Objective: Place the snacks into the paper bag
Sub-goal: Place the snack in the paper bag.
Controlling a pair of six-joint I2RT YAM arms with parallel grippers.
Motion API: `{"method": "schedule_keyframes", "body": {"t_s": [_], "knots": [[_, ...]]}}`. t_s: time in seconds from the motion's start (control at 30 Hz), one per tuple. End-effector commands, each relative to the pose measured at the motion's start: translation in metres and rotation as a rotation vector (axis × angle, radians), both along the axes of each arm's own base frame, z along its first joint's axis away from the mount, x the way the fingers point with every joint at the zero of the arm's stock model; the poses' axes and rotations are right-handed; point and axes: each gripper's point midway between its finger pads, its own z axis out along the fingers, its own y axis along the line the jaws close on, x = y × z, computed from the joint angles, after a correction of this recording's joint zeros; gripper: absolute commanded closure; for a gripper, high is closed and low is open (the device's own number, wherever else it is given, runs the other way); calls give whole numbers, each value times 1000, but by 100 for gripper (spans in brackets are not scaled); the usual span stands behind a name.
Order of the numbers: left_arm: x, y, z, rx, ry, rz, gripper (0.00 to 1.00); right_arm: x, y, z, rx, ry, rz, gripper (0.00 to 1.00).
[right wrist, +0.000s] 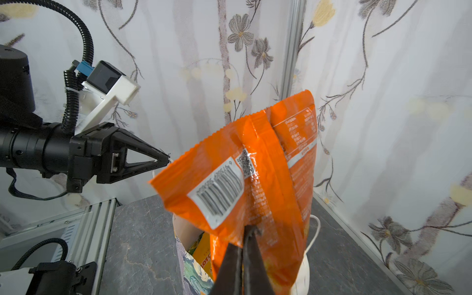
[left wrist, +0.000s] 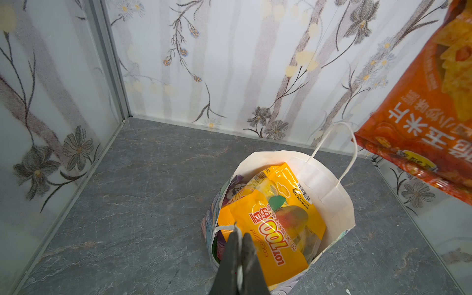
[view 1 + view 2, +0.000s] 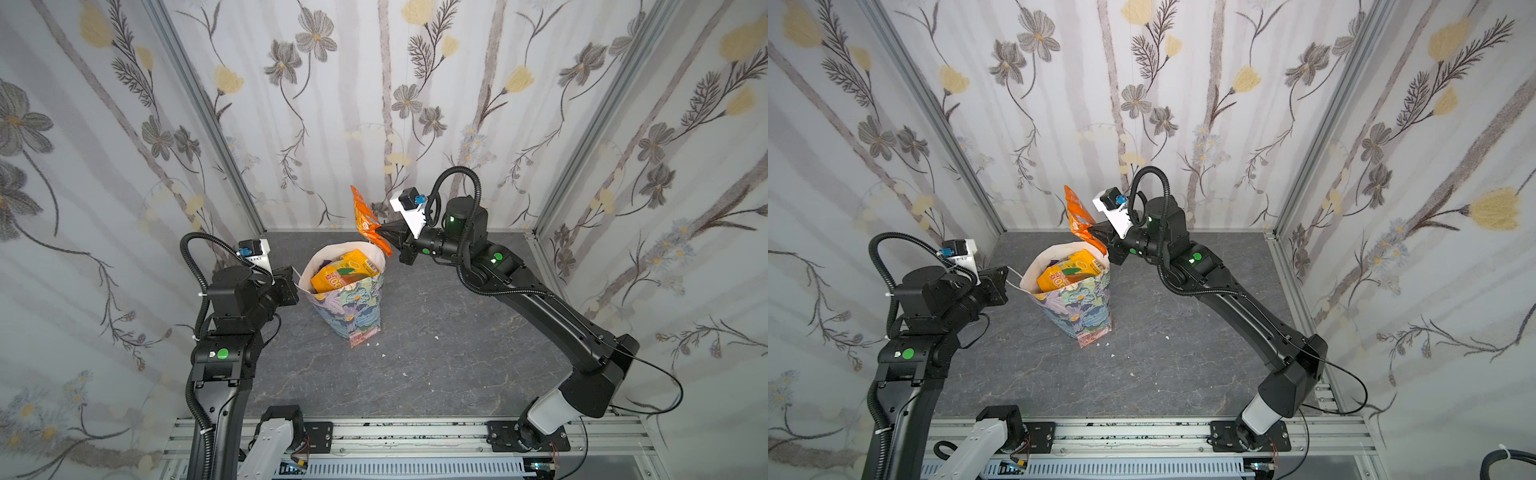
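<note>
One orange plastic packet point(image 3: 363, 216) to go, clamped in right fingers point(image 1: 231, 265) above the filled floral paper bag point(image 3: 353, 307); left fingers point(image 2: 229, 258) pinch its handle point(image 2: 224, 226).

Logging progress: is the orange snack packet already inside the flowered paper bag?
No, the right jaws clamp the glossy orange plastic packet in the air above the flowered paper bag's rim.

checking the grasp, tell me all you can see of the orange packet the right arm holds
The orange packet is glossy, crinkled plastic with serrated end seals, a back seam, a barcode and a QR code, and Chinese lettering on the front. The right gripper, shut, pinches its lower half. The packet stands tilted in the air above the rim of the paper bag.
</note>
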Motion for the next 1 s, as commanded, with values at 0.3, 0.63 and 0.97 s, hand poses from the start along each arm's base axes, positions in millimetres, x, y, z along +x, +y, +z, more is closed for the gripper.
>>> {"method": "schedule_keyframes", "body": {"t_s": [0.3,0.63,0.97], "knots": [[1,1,14,7,-52,1,100,-7,15,24,6,-40,-14,100],[1,1,11,6,-47,2,100,-11,19,32,13,-46,21,100],[0,2,11,11,-44,6,100,18,41,-41,-188,49,-2,100]]}}
